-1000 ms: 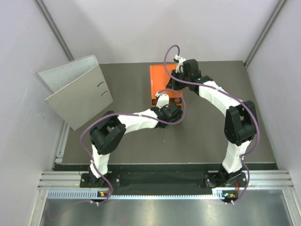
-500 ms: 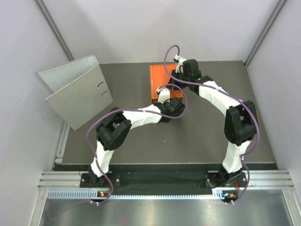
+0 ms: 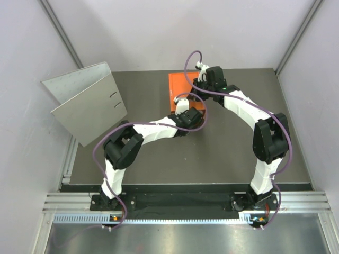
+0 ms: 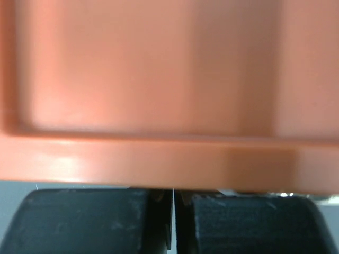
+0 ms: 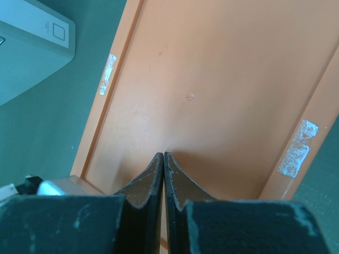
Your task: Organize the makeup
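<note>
Orange plastic box (image 3: 179, 84) at twelve o'clock: the left fingers (image 4: 95, 219), clenched empty, have advanced onto its near face, probably pushing a drawer home. The right fingers (image 5: 150, 180), clenched too, press its top. No makeup shows anywhere.

The orange box (image 5: 212, 95) looks like smooth plastic with a soft sheen, marked by 2 whitish, flaky patches (rough against the rest). The tabletop (image 3: 228, 153) is dark and matt. The right claw (image 5: 163, 161) and left claw (image 4: 174, 211) are matt black plastic, finely scratched.
</note>
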Tool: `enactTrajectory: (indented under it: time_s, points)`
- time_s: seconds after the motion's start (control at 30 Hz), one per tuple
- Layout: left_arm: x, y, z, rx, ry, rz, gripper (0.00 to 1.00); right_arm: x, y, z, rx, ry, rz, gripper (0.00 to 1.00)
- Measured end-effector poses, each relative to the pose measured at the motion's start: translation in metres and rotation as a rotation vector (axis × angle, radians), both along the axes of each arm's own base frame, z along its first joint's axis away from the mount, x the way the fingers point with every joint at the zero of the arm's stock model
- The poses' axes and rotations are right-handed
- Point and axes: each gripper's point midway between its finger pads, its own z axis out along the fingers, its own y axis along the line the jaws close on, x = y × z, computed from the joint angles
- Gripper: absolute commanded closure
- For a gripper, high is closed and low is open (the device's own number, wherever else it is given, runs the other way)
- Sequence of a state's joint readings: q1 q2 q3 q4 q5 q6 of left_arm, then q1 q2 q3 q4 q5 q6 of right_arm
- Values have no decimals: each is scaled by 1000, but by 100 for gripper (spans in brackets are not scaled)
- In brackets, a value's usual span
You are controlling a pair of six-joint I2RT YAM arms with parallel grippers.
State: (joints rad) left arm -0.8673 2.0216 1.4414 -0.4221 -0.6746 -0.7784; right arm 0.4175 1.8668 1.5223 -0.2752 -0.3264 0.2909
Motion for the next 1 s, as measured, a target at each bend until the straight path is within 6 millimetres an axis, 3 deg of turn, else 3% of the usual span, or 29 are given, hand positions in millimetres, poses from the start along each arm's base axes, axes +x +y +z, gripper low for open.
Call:
enactTrajectory:
  time_s: [0.13, 0.23, 0.4, 0.5, 0.53, 0.6, 0.7, 0.83, 1.0]
  points:
    - [-4, 5, 9, -42, -1, -44, 100, 0, 0, 1, -1, 4, 0, 98]
    - [-10, 13, 29, -58, -21, -81, 98, -1, 0, 1, -3, 9, 0, 97]
    - [-15, 17, 95, -93, -121, -171, 76, -3, -2, 2, -13, 27, -2, 96]
    - [-19, 21, 129, -104, -178, -212, 62, -6, -4, 4, -24, 44, -6, 89]
    - [-20, 24, 139, -101, -196, -224, 45, -6, -5, 5, -30, 50, -10, 82]
    - [-23, 30, 155, -90, -225, -241, 34, -8, -7, 6, -42, 65, -18, 70]
    - [-26, 45, 169, -51, -245, -235, 4, -8, -12, 11, -61, 73, -36, 50]
    - [-27, 73, 172, 0, -233, -208, 1, -7, -19, 20, -83, 65, -67, 27]
    - [-21, 130, 162, 1, -179, -118, 1, -8, -39, 47, -92, 22, -121, 9]
